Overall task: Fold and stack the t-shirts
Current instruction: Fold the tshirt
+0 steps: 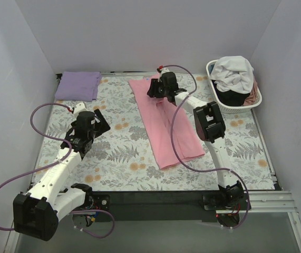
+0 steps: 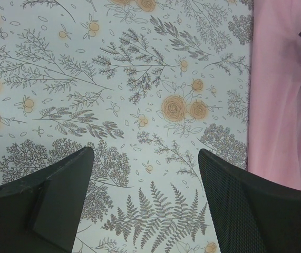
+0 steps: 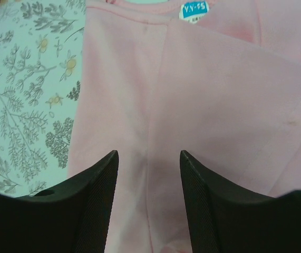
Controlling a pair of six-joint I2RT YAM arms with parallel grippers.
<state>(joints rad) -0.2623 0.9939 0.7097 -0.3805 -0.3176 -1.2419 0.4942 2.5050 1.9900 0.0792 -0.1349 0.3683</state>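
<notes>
A light pink t-shirt [image 1: 166,124] lies folded into a long strip across the middle of the table, collar end at the far side. My right gripper [image 1: 155,88] is open just above its far end; in the right wrist view [image 3: 149,158] the fingers straddle a fold line, with the blue neck label [image 3: 194,10] ahead. A lavender t-shirt [image 1: 78,85] lies folded at the far left corner. My left gripper [image 1: 98,120] is open and empty over the bare floral cover [image 2: 139,105], with the pink shirt's edge [image 2: 282,105] at its right.
A white slatted laundry basket [image 1: 214,96] at the far right holds white [image 1: 235,73], black and dusty pink shirts. White walls enclose the table on three sides. The right arm [image 1: 208,121] reaches over the pink shirt's right side.
</notes>
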